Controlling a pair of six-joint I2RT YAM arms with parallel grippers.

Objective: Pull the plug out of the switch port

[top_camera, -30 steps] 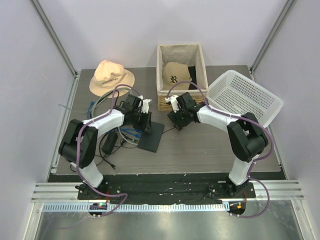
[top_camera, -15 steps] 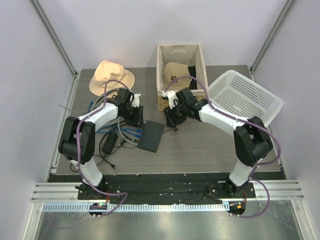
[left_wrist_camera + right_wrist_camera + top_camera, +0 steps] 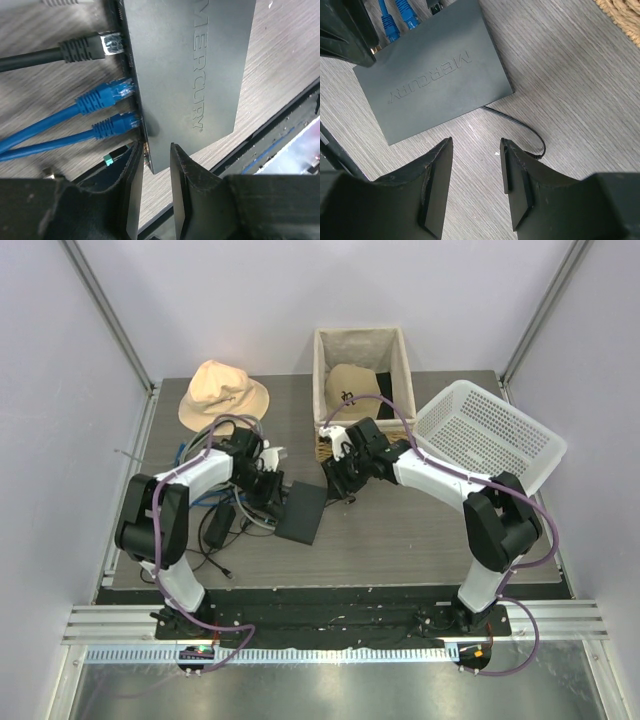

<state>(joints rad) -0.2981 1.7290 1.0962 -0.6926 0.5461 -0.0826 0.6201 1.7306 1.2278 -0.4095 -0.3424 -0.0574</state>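
The switch [image 3: 302,512] lies flat on the table [image 3: 400,540], left of middle, MERCURY lettering up. On the left wrist cam I've got a black cable with a silver plug [image 3: 107,44] and two blue plugs [image 3: 117,92] butted up against the port edge. They look seated, but I can't swear to it. My left gripper [image 3: 155,150] sits at one corner of that edge, fingers slightly parted with the corner in the gap; can't tell if they touch it. There's a green tab [image 3: 107,160] just beside one finger. My right gripper [image 3: 476,145] is about half open with nothing in it, over bare table just off the edge opposite the ports, with a thin black cord [image 3: 520,125] beside it.
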